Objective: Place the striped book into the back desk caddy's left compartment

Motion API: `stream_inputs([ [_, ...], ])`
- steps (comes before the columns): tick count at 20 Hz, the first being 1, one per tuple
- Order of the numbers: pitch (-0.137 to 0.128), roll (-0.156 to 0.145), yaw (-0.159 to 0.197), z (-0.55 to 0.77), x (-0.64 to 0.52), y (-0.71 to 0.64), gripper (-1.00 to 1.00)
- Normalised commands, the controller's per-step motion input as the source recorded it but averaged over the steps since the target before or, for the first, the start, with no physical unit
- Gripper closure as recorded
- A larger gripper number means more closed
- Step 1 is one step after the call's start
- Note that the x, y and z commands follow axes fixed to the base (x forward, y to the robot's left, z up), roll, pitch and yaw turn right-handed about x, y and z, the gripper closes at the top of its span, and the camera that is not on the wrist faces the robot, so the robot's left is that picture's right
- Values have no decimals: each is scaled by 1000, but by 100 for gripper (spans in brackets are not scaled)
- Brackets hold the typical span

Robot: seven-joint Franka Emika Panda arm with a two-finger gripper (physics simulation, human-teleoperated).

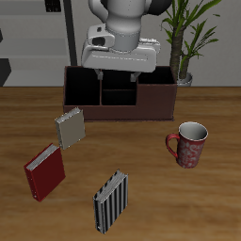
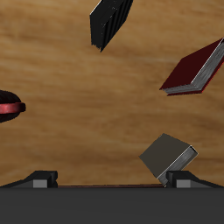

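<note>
The worktop (image 1: 207, 202) carries the back desk caddy (image 1: 119, 96) at the far side; its sections, the left compartment (image 1: 83, 89) too, look empty. The striped book (image 1: 110, 200) stands upright near the front edge. The gripper (image 1: 118, 66) hangs over the caddy, fingers (image 2: 42, 179) spread, holding nothing.
</note>
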Motion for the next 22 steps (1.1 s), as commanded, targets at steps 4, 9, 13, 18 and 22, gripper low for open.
stream_inputs([
  [4, -37, -14, 3, 97, 308, -86, -100],
  [9, -17, -41, -17, 63, 370, -46, -100],
  [13, -3, -8, -22, 50, 233, 34, -100],
  [18, -15, -27, -30, 89, 294, -67, -100],
  [22, -1, -12, -12, 49, 193, -25, -100],
])
